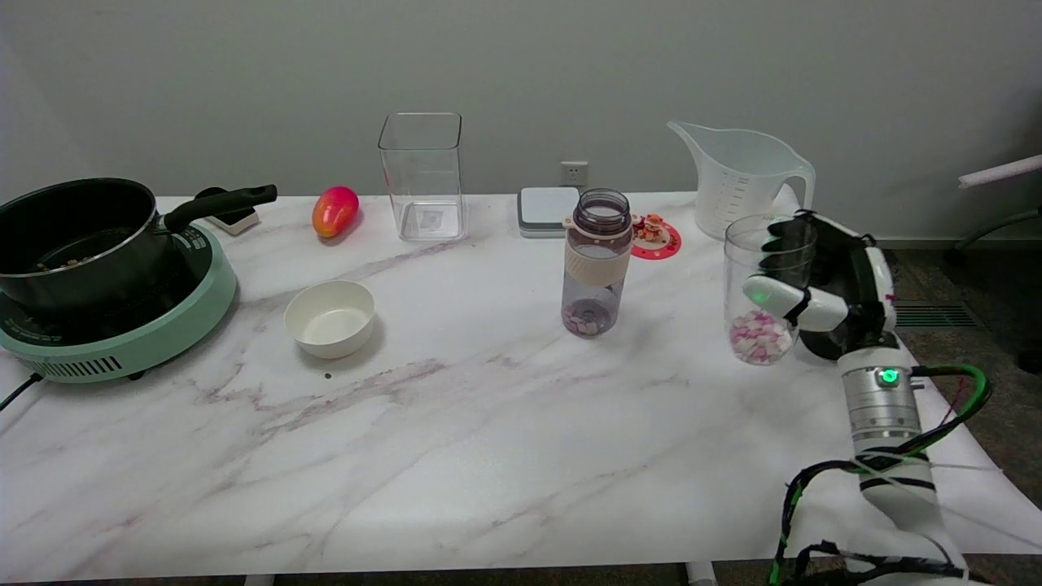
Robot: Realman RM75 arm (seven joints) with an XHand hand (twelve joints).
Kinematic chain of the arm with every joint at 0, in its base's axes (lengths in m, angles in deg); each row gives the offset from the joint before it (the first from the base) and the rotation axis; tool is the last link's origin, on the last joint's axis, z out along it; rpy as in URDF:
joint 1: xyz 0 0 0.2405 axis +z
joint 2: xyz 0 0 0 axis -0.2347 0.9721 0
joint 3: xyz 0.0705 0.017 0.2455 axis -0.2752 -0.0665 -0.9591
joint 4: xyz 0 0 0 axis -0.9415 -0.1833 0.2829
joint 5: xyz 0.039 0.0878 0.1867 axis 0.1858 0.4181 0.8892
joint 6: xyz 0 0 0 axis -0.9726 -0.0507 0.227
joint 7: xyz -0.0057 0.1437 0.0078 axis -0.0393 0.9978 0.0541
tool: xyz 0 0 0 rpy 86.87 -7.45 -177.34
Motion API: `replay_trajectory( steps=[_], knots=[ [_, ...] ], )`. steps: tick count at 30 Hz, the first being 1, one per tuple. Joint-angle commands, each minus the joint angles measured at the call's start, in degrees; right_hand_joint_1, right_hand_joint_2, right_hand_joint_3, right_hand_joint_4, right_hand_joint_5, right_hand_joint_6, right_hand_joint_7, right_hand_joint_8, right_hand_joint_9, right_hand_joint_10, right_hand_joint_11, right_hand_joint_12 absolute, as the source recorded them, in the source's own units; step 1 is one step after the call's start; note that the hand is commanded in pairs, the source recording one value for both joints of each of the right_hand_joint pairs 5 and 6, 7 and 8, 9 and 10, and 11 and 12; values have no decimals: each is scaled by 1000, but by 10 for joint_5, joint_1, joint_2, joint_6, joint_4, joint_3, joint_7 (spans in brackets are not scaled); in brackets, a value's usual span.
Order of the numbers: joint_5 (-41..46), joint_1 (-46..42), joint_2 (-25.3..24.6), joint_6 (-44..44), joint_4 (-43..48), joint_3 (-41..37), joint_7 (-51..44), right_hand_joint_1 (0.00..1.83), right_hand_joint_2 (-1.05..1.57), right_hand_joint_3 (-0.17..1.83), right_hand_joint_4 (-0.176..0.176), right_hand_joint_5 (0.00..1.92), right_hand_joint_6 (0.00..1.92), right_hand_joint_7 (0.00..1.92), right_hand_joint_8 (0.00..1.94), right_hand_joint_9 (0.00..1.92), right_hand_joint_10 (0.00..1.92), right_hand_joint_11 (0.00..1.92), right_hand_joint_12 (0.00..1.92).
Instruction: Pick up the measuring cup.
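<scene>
Right now the right hand (822,285) has its fingers (777,295) wrapped round a clear cup w/ pink bits, standing on the desk (488,423) near the right edge. Risk: smooth wall, loose grasp, so it could slip or tip on lift and spill.

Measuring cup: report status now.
Robot hand wrapped around clear cup holding pink and white pieces, cup on table. Measuring cup behind it, untouched. That clear cup stands in the way.
</scene>
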Motion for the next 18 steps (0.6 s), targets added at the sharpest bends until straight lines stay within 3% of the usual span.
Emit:
replay_trajectory(
  steps=[1,18],
  knots=[
    [17,60,92,-96,34,-73,-81,1288,1265,598,0,1301,1301,1524,1524,1486,1486,1229,1229],
    [-129,126,112,-294,47,-167,-86,1397,854,911,0,1161,1161,1419,1419,1366,1366,1109,1109]
  ],
)
